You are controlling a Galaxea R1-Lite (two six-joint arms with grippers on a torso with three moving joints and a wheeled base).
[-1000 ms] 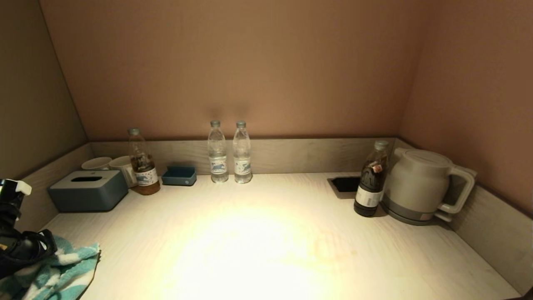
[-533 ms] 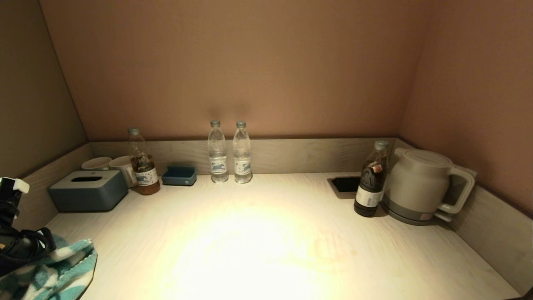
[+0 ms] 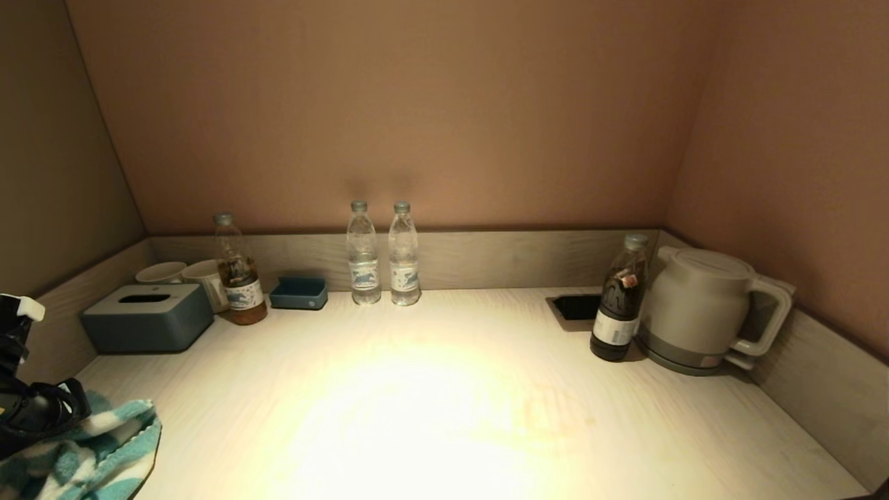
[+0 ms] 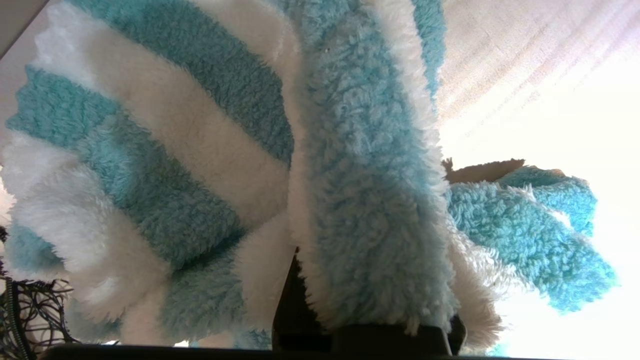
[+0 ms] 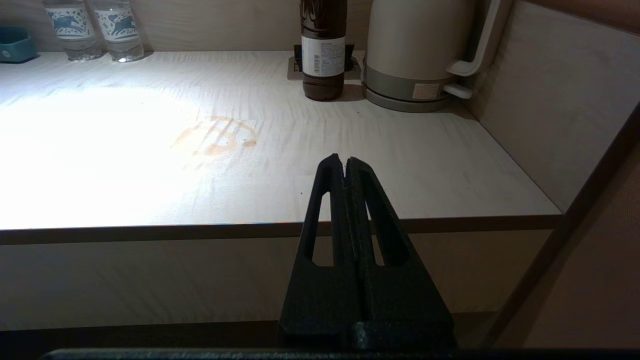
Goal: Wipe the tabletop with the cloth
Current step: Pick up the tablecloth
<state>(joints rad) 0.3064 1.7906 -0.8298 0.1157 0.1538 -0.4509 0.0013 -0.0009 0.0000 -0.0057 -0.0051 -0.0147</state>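
The cloth (image 3: 90, 451), fluffy with teal and white stripes, lies bunched at the near left corner of the pale wooden tabletop (image 3: 444, 403). My left gripper (image 3: 42, 417) is shut on it; in the left wrist view the cloth (image 4: 360, 200) covers the fingers. A faint brownish ring stain (image 3: 555, 410) marks the tabletop right of centre and is clearer in the right wrist view (image 5: 217, 137). My right gripper (image 5: 345, 162) is shut and empty, parked in front of and above the table's front edge, outside the head view.
Along the back stand a grey tissue box (image 3: 147, 317), two cups (image 3: 161, 272), a tea bottle (image 3: 238, 281), a blue tray (image 3: 299, 293) and two water bottles (image 3: 363, 257). At the right are a recessed socket (image 3: 576, 307), a dark bottle (image 3: 617, 305) and a kettle (image 3: 701, 309). Walls enclose three sides.
My left gripper and the cloth have hardly moved. The right arm has not moved.
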